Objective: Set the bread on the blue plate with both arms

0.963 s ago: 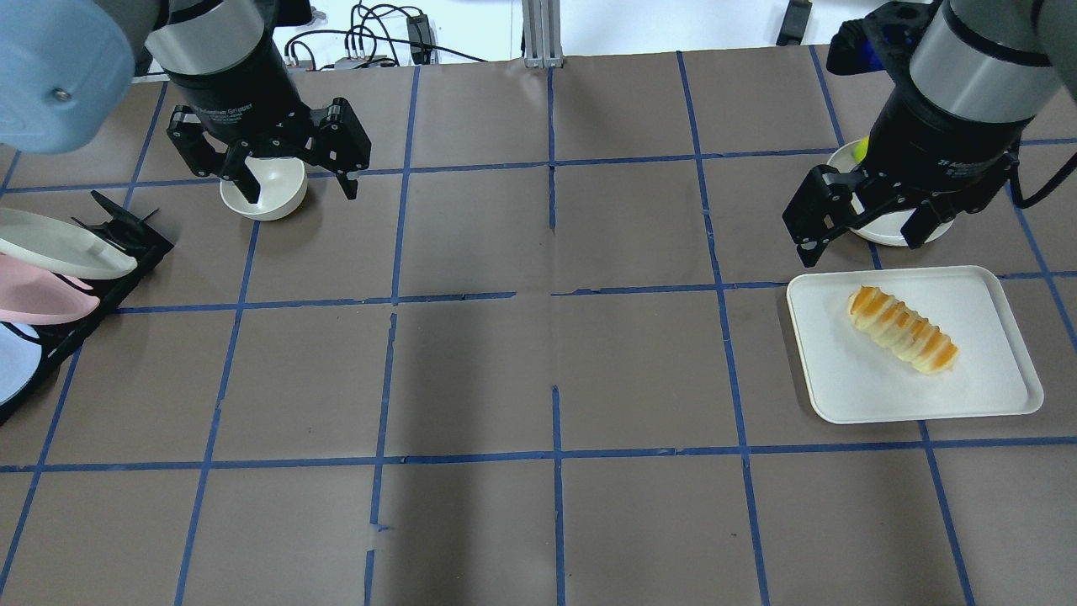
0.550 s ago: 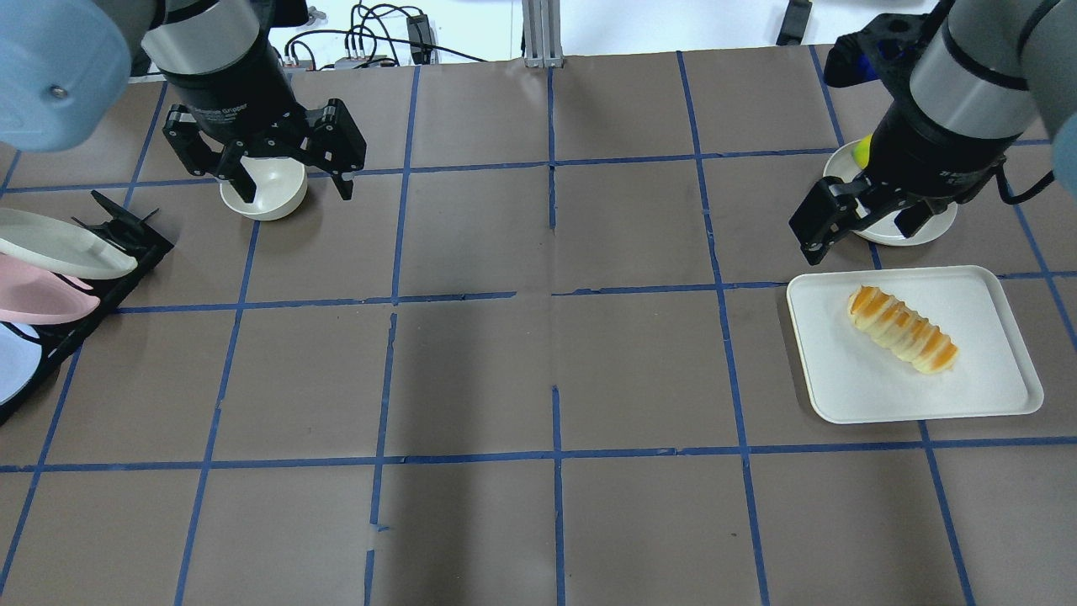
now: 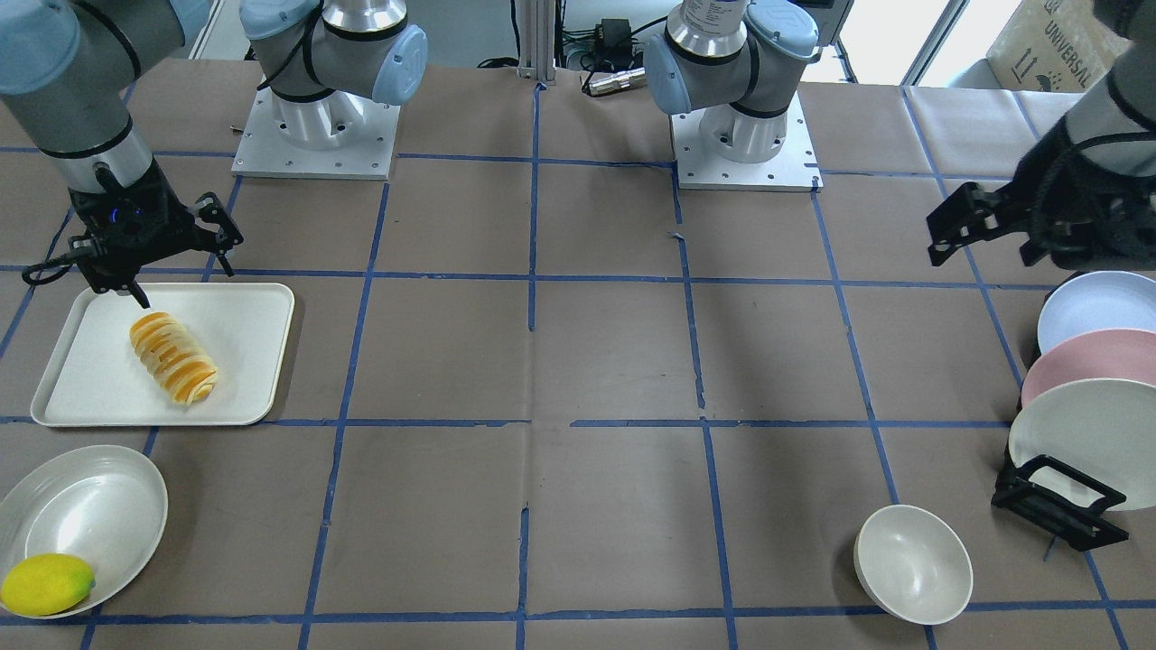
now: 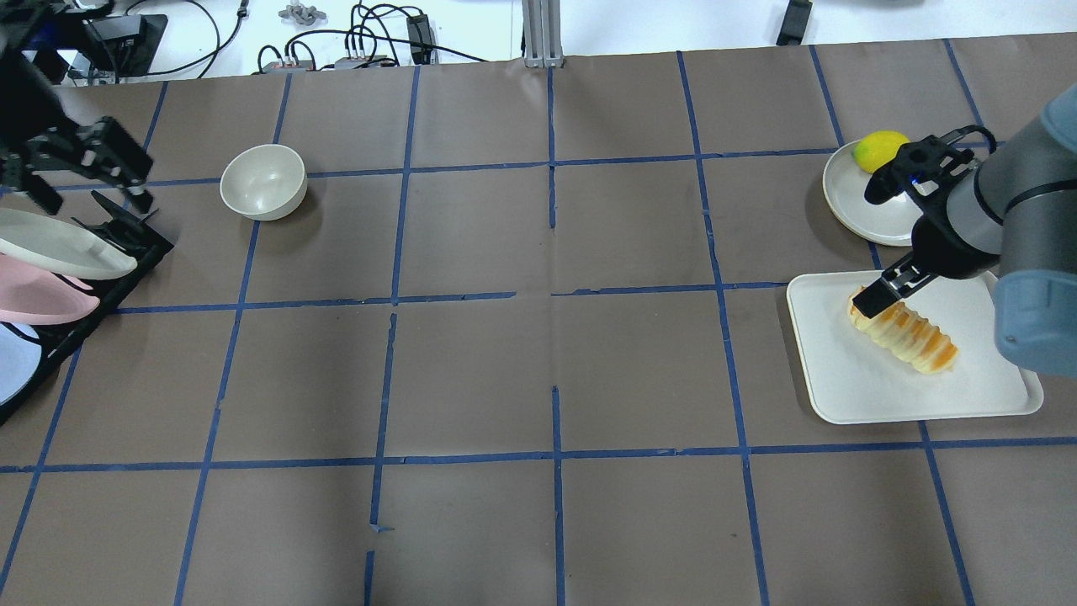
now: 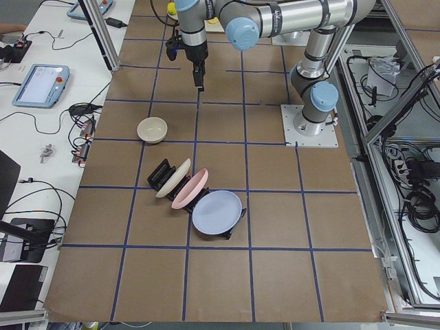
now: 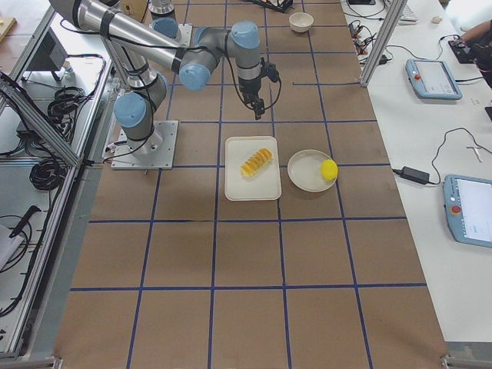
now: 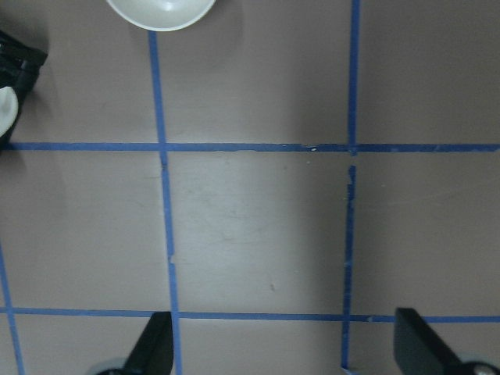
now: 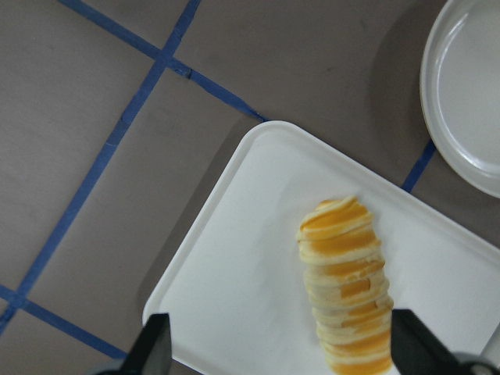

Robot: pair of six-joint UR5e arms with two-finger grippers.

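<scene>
The bread point(image 4: 909, 337) lies on a white tray point(image 4: 829, 379) at the table's right; it also shows in the front view point(image 3: 173, 358) and the right wrist view point(image 8: 348, 285). My right gripper point(image 4: 913, 286) is open and empty, hanging over the loaf's far end, apart from it; its fingers point(image 8: 156, 348) frame the tray. The blue plate point(image 3: 1095, 307) stands in a black rack at the left edge point(image 4: 7, 362). My left gripper point(image 4: 88, 189) is open and empty high above bare table right of the rack, and also shows in the front view point(image 3: 984, 246).
A pink plate point(image 3: 1084, 361) and a white plate point(image 3: 1079, 433) stand in the same rack point(image 4: 126, 240). A white bowl point(image 4: 262, 181) sits right of the rack. A lemon point(image 4: 879, 150) lies on a round white plate point(image 4: 867, 215) beyond the tray.
My left gripper moved left, high above the bare table, and is still right of the rack. My right gripper came nearer, off the lemon plate to over the loaf's end. Both stayed open.
</scene>
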